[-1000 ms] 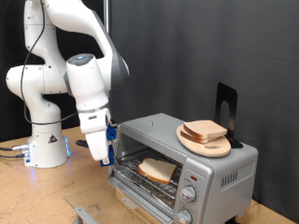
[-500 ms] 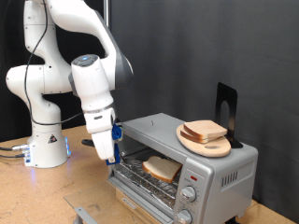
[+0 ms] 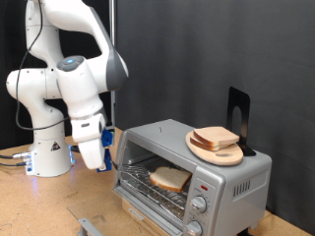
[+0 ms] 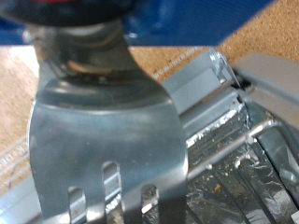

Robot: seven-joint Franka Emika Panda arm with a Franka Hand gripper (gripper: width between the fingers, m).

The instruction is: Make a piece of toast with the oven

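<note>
— Behind everything? Black curtain (image 3: pixel 197 49), hanging in soft folds across the exterior view's top and right.

— And underneath? Wooden tabletop (image 3: pixel 39 202), pale brown, evenly lit, with a grey metal bracket (image 3: pixel 87 226) at the bottom.

1. Oven (image 3: pixel 197 162): brushed silver-grey metal casing, satin sheen; wire rack of thin bright metal; crinkled reflective foil lining the tray below the hand.
2. Fork (image 4: pixel 107 140): polished metal, smooth, mirror-glossy, close under the hand.
3. Piece of toast (image 3: pixel 169 178): pale, matt, porous crumb with tan crust.
4. Plate (image 3: pixel 215 149): light wood, smooth and matt.
5. Arm (image 3: pixel 74 59): glossy white plastic shells.
6. Tabletop (image 3: pixel 39 202): matt, speckled wood board.
</note>
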